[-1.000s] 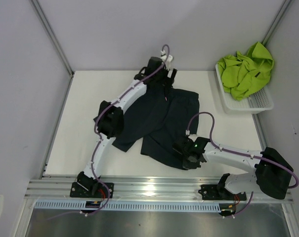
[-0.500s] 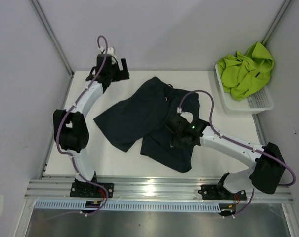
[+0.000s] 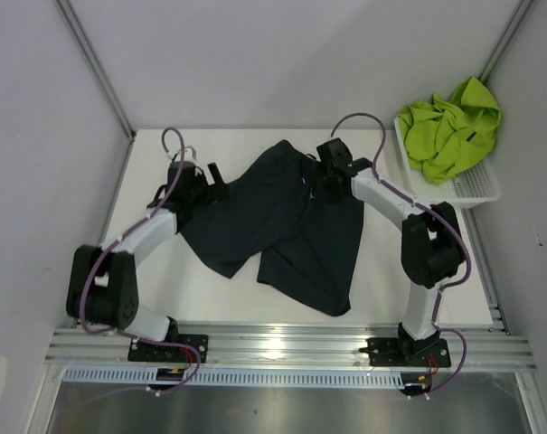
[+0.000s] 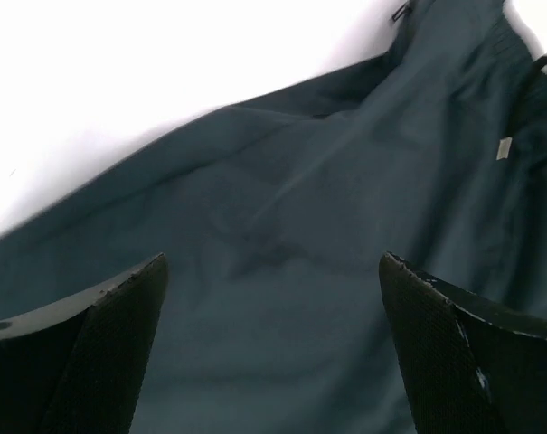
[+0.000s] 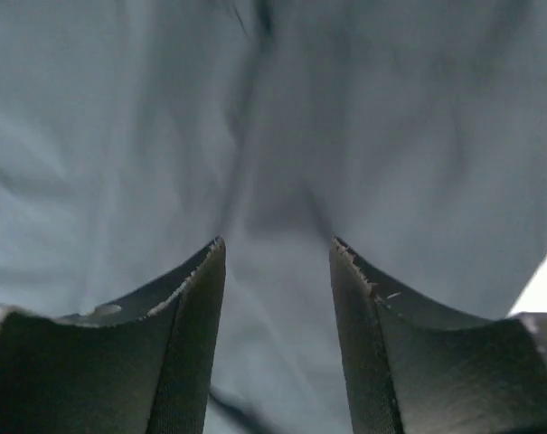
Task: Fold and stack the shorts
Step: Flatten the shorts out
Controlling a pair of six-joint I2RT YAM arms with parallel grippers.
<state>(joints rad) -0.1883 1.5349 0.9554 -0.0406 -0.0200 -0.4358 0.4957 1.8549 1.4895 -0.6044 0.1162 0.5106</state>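
White tabletop (image 3: 210, 303) has the navy shorts (image 3: 291, 226) lying skewed mid-table, my left claw (image 4: 273, 280) wide apart over one leg and my right claw (image 5: 278, 253) half apart near the waistband, both empty, so a one-layer pinch likely bunches the fold crooked.

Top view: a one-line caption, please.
Left hand and right hand open over the dark shorts; green shorts in the basket.
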